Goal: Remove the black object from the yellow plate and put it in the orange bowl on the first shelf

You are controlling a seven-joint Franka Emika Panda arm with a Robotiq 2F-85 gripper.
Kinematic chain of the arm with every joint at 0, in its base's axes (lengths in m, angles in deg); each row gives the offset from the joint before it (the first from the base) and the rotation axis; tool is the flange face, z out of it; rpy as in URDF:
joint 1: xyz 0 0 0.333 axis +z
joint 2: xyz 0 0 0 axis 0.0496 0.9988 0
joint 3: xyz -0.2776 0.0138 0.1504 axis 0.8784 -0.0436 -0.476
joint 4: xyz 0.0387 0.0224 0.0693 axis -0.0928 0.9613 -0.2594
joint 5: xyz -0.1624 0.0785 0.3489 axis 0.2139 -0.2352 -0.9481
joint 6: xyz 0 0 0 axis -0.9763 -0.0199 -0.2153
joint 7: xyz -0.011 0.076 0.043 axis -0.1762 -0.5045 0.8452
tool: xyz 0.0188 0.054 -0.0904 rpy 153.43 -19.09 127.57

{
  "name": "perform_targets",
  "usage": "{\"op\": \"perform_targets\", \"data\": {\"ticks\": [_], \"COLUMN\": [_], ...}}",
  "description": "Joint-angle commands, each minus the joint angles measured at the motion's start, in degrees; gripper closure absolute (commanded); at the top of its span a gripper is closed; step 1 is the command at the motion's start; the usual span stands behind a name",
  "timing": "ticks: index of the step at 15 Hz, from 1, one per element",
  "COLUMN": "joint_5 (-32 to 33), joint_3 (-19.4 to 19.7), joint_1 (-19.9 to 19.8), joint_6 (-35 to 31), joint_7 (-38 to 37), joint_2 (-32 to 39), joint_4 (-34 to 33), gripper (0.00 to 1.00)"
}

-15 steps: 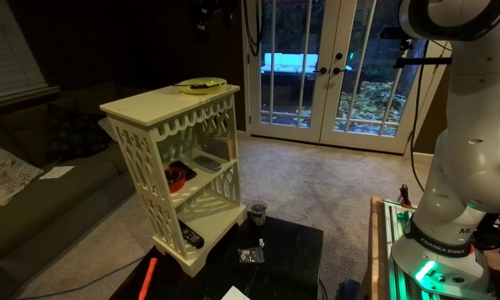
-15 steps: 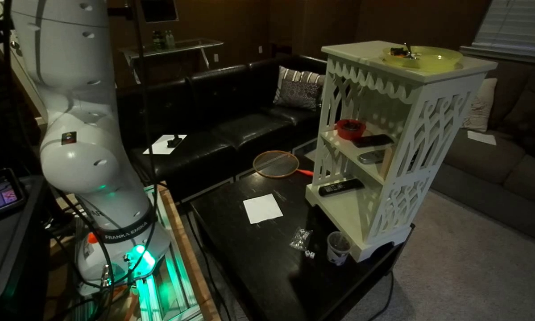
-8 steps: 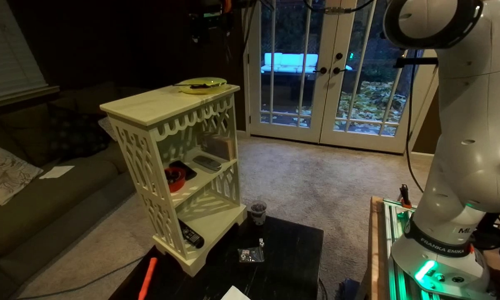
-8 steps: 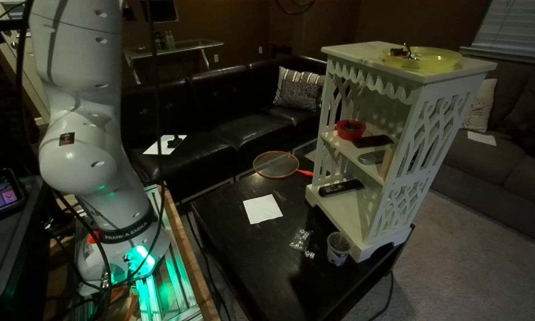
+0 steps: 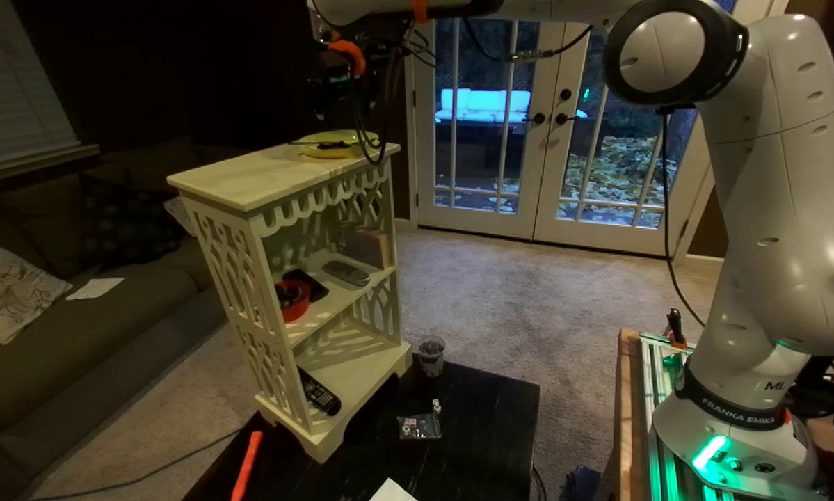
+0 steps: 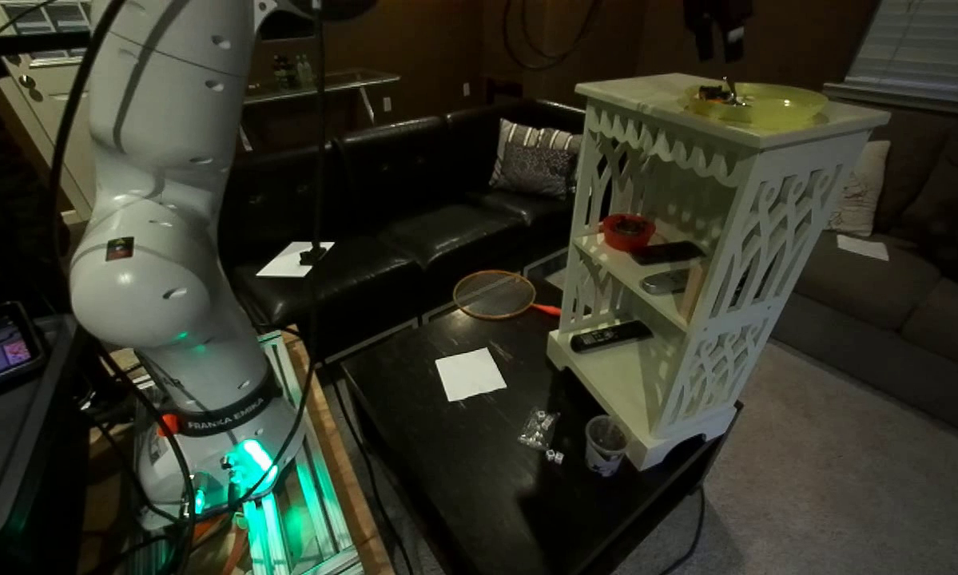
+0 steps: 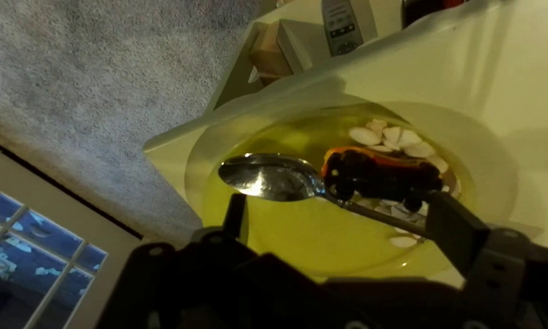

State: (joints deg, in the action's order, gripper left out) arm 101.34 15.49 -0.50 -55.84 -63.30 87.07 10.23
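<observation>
This seems the approach: the hand (image 7: 335,203) hangs wide and empty above the yellow plate (image 7: 292,237), where the black-and-orange toy car (image 7: 383,177) lies beside or touching a spoon (image 7: 274,177). Next it should centre, descend and grip the car; the orange bowl (image 6: 629,239) sits lower, on the first shelf (image 6: 626,268).

In an exterior view the camera faces white glass-paned doors (image 5: 554,149), upper right; in an exterior view, a shiny black sofa (image 6: 415,212), left of centre. In both exterior views the cream lattice-sided rack (image 5: 284,170) and round yellow-green plate (image 7: 310,233) show from above; the wrist view looks down from much nearer.
</observation>
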Motion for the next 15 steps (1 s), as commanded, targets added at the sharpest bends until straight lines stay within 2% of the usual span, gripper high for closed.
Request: {"op": "perform_targets", "data": {"ticks": [1, 4, 12, 15], "joint_5": [-0.6, -1.2, -2.6, -2.0], "joint_3": [-0.1, -0.1, -0.6, 0.0], "joint_1": [-0.2, -0.3, -0.7, -0.3], "joint_6": [0.0, 0.3, -8.9, -8.6], "joint_7": [0.0, 0.1, -2.1, -4.4], "joint_2": [0.2, 0.2, 4.1, 5.1], "joint_4": [-0.1, -0.5, 0.2, -0.2], "gripper": [0.00, 0.00, 0.00, 0.00]}}
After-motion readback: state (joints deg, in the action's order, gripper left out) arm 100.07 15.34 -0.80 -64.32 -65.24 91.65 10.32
